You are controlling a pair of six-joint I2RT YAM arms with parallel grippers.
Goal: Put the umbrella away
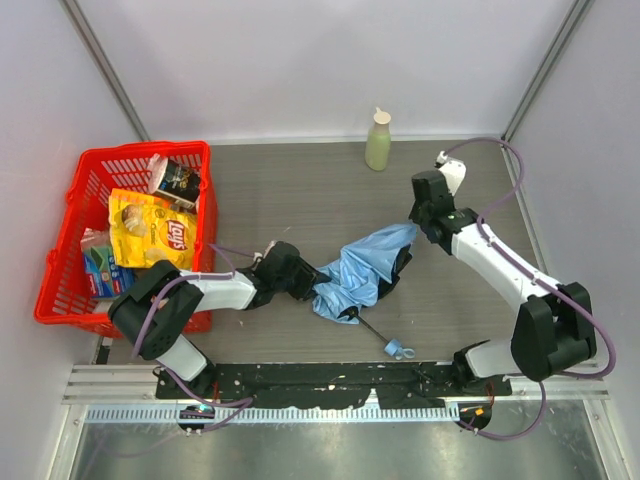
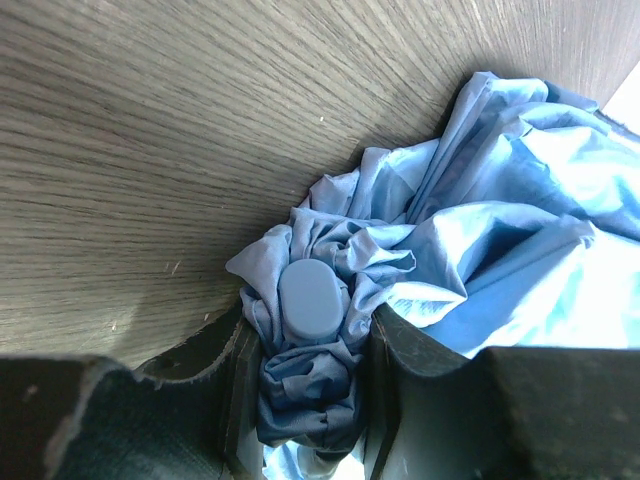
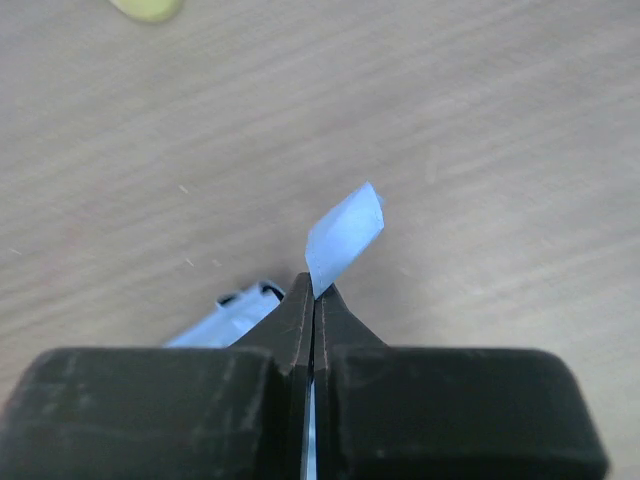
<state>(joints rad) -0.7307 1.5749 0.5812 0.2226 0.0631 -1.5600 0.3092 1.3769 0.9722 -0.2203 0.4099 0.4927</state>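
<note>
— The umbrella [image 1: 362,272] lies crumpled mid-bench, its handle [image 1: 398,350] toward the arm bases. Who has it?
— Both. The left tool [image 2: 315,380] clamps bunched fabric beside a pale-blue cap [image 2: 308,300]. The right tool [image 3: 313,300] is pinched tight on a thin blue strip [image 3: 345,232] (the strap, I'd guess).
— How to do it well?
— Draw the strip taut round the folds while the left steadies them.
— And the red basket [image 1: 60,275]?
— Left of the umbrella, holding a Lay's bag [image 1: 150,232] and other packets.
</note>
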